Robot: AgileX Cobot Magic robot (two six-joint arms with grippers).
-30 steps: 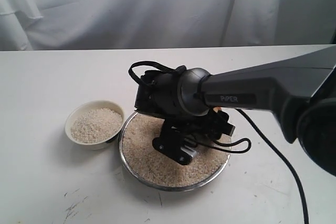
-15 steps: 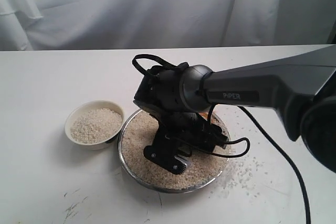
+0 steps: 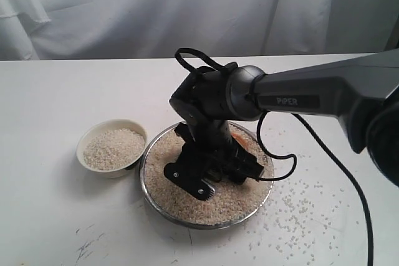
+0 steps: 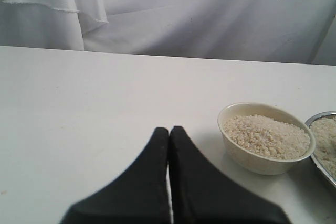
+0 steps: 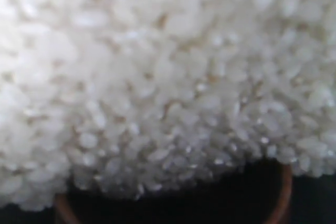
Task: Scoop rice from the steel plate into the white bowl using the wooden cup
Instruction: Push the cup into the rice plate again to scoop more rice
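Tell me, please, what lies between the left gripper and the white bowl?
Only bare table lies between the left gripper and the white bowl. The left wrist view shows this stretch with nothing on it.

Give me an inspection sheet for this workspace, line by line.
Surface: white table, dark scuffs at the exterior view's lower left.
Job's things: steel plate covered in rice; white bowl beside it, nearly full of rice; wooden cup mouth against the rice.
Clutter: loose grains scattered on the table right of the plate.
Grippers: right gripper low over the plate, holding the cup; left gripper shut, empty.
Cables: black cable trails across the table.
Surroundings: white curtain.
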